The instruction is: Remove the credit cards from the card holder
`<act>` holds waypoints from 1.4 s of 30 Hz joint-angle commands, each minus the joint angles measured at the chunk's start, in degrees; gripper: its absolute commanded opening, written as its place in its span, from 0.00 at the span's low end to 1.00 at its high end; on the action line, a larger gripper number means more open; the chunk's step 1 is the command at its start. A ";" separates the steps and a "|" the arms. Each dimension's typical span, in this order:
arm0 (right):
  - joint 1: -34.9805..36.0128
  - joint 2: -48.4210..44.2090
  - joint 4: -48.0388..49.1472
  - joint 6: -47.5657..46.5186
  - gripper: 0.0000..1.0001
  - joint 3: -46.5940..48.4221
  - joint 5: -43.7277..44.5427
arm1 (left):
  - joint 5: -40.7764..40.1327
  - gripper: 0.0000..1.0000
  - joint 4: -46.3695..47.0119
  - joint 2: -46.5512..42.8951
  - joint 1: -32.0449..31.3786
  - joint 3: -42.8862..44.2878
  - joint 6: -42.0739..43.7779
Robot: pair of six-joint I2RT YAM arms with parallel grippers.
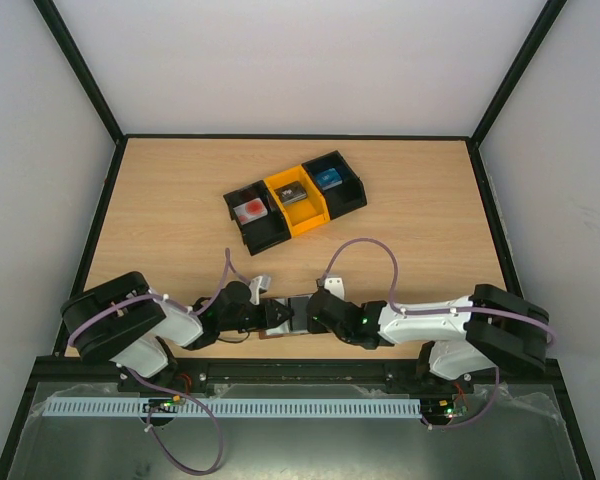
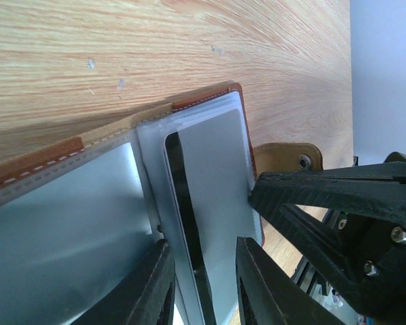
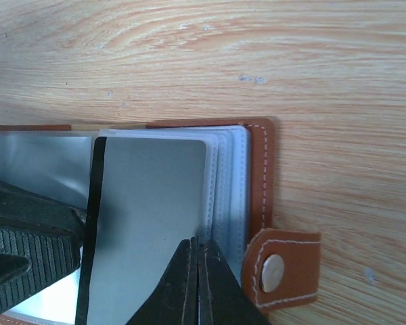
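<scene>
Brown leather card holder lies open on the desk at its near edge, between the two arms, strap tab out to one side. A grey card with a black stripe sits in the top clear sleeve. The left hand is released, fingers either side of the stripe. The right hand is clenched, tips at the sleeves' edge; whether it pinches one cannot be told.

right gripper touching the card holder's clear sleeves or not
Touching. In the left wrist view the right gripper meets the clear sleeves at their outer edge.
</scene>
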 commanded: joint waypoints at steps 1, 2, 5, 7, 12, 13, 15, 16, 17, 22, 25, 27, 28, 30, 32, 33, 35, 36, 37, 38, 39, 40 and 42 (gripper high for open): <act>-0.28 1.95 3.51 -0.50 0.02 -1.24 -1.70 | 1.03 0.28 0.96 1.23 -0.45 0.71 0.27; -0.31 2.33 3.97 -0.29 0.02 -1.57 -2.09 | 1.14 0.29 0.93 1.26 -0.41 0.89 0.23; -0.21 3.07 5.92 0.61 0.02 -3.06 -2.78 | 1.17 0.29 0.78 1.09 -0.40 1.06 0.22; -0.33 3.25 7.24 1.38 0.02 -4.57 -2.85 | 1.02 0.29 -0.09 0.68 -0.38 1.13 0.29; -0.33 3.81 10.15 3.46 0.02 -8.02 -3.10 | 0.23 0.27 -2.27 -0.72 -0.23 1.23 0.74; -0.33 4.02 10.60 3.84 0.02 -8.40 -3.16 | 0.23 0.24 -2.41 -0.98 -0.23 1.15 0.73; -0.31 4.37 11.18 4.42 0.02 -8.71 -3.34 | -0.01 0.20 -2.45 -1.46 -0.19 0.90 0.54; -0.30 4.50 11.37 4.52 0.02 -8.72 -3.34 | -0.03 0.18 -2.27 -1.61 -0.19 0.77 0.43; -0.29 4.67 11.73 4.57 0.02 -8.83 -3.19 | 0.01 0.16 -1.96 -1.61 -0.10 0.64 0.33; -0.30 5.32 11.19 4.62 0.02 -8.89 -1.51 | 2.52 0.03 0.63 -0.19 0.97 0.45 -0.61; -0.26 5.03 11.56 4.64 0.02 -9.41 -0.55 | 3.47 0.03 1.93 -0.12 1.63 -0.13 -1.15; -0.32 4.44 11.74 4.80 0.02 -9.80 -0.20 | 3.40 0.05 0.51 -0.48 1.99 -0.01 -0.63; -0.33 4.18 11.78 4.95 0.02 -10.00 -0.13 | 3.32 0.06 0.00 -0.80 2.13 -0.05 -0.12; -0.27 3.76 12.11 5.30 0.02 -10.60 -0.06 | 3.43 0.04 -0.62 -1.13 2.28 -0.01 0.36; -0.29 3.26 13.04 5.70 0.02 -11.22 -0.17 | 3.55 0.03 -1.35 -1.35 2.46 0.23 0.60; -0.30 3.10 13.25 5.71 0.02 -11.42 -0.15 | 3.63 0.03 -1.71 -1.56 2.56 0.32 0.76; -0.27 2.85 13.65 5.72 0.02 -11.76 -0.09 | 3.30 0.04 -3.19 -2.04 2.73 0.47 1.36; -0.28 2.63 13.88 5.52 0.02 -11.94 -0.11 | 3.03 0.05 -4.20 -2.26 2.72 0.55 1.82; -0.32 2.47 13.90 5.32 0.02 -12.09 0.07 | 2.78 0.06 -4.68 -2.43 2.72 0.55 2.15; -0.33 2.18 13.83 5.33 0.02 -12.19 0.19 | 2.58 0.07 -4.92 -2.43 2.76 0.47 2.17; -0.33 1.88 13.80 5.24 0.02 -12.29 0.34 | 2.48 0.08 -5.12 -2.52 2.83 0.33 2.16; -0.33 1.58 13.75 5.13 0.02 -12.40 0.47 | 2.43 0.07 -4.96 -2.54 2.80 0.24 2.16; -0.33 0.82 13.48 4.95 0.02 -12.41 0.84 | 2.43 0.03 -4.65 -2.56 2.81 0.13 1.92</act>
